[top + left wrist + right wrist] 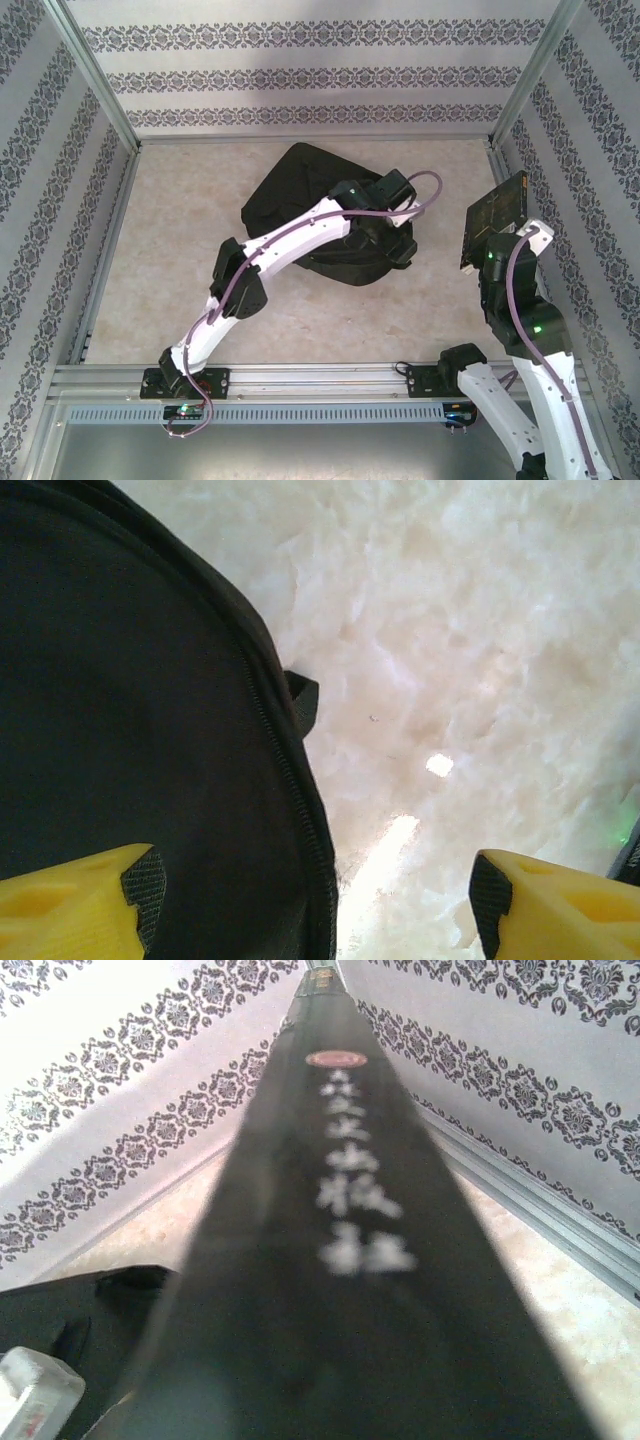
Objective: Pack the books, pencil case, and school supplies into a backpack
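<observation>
The black backpack [305, 195] lies flat in the middle of the table. My left gripper [388, 238] hovers over its right edge, open. Its yellow fingertips [80, 905] straddle the zipped seam of the backpack [130, 730], with nothing held between them. At the right, my right gripper [490, 262] is shut on a dark book [496, 218] and holds it upright above the table. In the right wrist view the book's black spine [340, 1290], with white characters, hides the fingers. The pencil case and school supplies are out of view.
Patterned walls enclose the table on three sides, with metal rails [300, 378] along the edges. Bare pale tabletop [170, 260] stretches left of the backpack and between it and the right arm. The backpack's corner [60, 1310] lies left of the held book.
</observation>
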Robot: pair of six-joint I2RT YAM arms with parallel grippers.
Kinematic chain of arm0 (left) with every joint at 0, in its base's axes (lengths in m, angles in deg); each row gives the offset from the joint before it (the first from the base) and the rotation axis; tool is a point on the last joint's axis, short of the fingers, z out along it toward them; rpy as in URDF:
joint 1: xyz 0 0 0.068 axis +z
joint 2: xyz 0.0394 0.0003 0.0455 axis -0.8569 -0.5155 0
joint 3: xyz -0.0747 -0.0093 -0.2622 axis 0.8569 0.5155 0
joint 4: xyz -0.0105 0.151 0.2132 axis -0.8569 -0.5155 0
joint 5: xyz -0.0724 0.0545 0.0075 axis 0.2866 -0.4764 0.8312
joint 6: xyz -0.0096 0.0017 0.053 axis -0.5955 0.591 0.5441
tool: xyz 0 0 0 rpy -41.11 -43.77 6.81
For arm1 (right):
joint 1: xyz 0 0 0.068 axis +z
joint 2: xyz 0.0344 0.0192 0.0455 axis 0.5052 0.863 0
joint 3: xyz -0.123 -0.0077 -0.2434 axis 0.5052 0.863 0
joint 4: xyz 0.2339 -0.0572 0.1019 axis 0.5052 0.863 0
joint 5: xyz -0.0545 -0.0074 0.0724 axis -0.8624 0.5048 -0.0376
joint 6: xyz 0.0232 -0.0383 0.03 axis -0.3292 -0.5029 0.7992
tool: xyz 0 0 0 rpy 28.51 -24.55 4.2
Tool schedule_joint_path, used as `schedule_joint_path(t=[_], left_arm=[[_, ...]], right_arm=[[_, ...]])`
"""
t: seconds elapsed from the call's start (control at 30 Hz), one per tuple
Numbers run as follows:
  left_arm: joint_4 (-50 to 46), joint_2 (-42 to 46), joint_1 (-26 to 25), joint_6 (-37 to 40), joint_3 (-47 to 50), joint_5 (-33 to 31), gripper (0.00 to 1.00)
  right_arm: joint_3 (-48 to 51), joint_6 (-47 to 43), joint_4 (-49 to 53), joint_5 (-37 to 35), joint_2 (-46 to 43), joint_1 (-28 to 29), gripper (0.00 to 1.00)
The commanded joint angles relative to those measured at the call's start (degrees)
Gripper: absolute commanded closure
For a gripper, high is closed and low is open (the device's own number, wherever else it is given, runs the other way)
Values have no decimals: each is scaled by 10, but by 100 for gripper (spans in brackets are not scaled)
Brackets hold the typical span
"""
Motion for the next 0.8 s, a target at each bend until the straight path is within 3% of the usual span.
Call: schedule_joint_path(t=[0.0, 0.37, 0.63, 0.77], left_arm=[[-49, -11, 0, 34, -27, -37, 24], [-43, -36, 0, 47, -35, -58, 54], [-40, -47, 1, 40, -34, -27, 62], [-36, -47, 1, 40, -35, -15, 83]], right_arm=[[-15, -13, -43, 28, -1, -14, 100], [4, -2, -57, 73, -8, -37, 100], [10, 2, -61, 88, -10, -41, 100], [15, 8, -61, 99, -9, -42, 100]])
